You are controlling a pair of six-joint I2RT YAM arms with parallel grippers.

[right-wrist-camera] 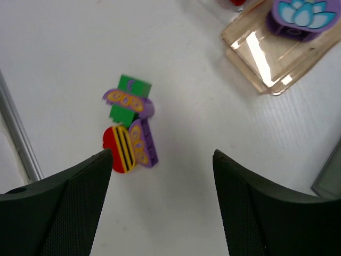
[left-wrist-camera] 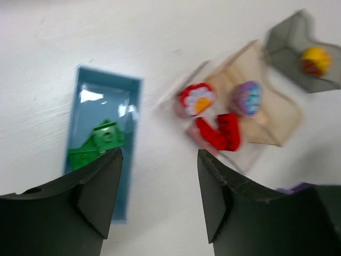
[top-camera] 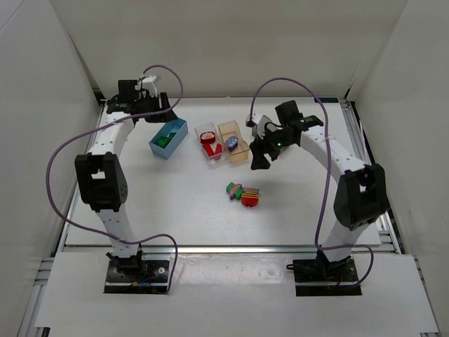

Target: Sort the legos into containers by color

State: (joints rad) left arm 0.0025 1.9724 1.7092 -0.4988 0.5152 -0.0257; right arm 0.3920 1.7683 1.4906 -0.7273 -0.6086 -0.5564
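Note:
My left gripper (left-wrist-camera: 160, 181) (top-camera: 151, 105) hangs open above the table, over the light blue bin (left-wrist-camera: 101, 96) (top-camera: 168, 138), which holds green legos (left-wrist-camera: 96, 143). Nothing sits between its fingers. The clear bin (top-camera: 209, 144) holds red legos (left-wrist-camera: 218, 132). A purple lego (left-wrist-camera: 246, 98) lies in the peach bin (left-wrist-camera: 266, 117) (top-camera: 233, 142), and a yellow one (left-wrist-camera: 315, 58) in the grey bin (left-wrist-camera: 303, 53). My right gripper (right-wrist-camera: 162, 181) (top-camera: 261, 151) is open and empty, above bare table right of a loose cluster (top-camera: 243, 194): green (right-wrist-camera: 129, 96), purple (right-wrist-camera: 143, 141) and striped red (right-wrist-camera: 118, 149) legos.
White walls enclose the table on three sides. A metal rail (right-wrist-camera: 16, 128) runs along the table edge left of the cluster in the right wrist view. Purple cables loop from both arms. The grey bin is mostly hidden behind my right arm in the top view.

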